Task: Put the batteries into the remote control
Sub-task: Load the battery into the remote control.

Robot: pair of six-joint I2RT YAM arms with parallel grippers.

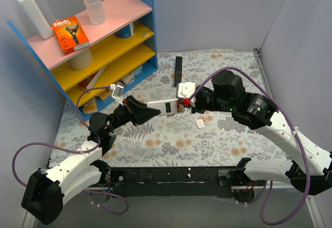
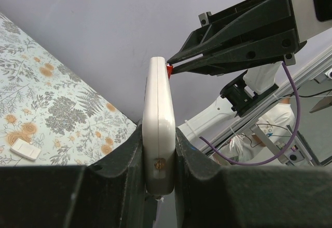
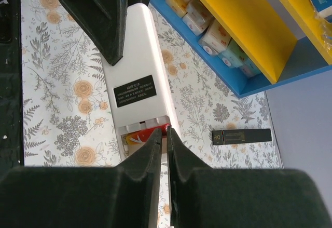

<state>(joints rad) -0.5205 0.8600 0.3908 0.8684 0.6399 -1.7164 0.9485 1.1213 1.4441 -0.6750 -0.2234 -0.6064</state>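
Grips the remote (image 1: pixel 167 106) in the left gripper (image 2: pixel 158 137), fingers tight on its front and back faces, lifted off the table (image 1: pixel 171 145) near its middle, white back facing up. Comes in from 8 o'clock in the top view and points the open compartment end toward 3 o'clock. Meets that end with the right gripper (image 3: pixel 165 133), reaching in from 3 o'clock, fingers down to a narrow slit and their tips at the red end of a battery (image 3: pixel 141 135). Shows, in the right wrist view, the battery lying across the compartment, its orange body stretching toward 9 o'clock from the fingertips, inside the remote's shell. Includes a small white cover (image 1: pixel 200 124) flat on the table at 4 o'clock from the remote, apart from both grippers. Has a black remote (image 1: pixel 178 71) lying at 12 o'clock and a shelf (image 1: pixel 111 49) at 10 o'clock.
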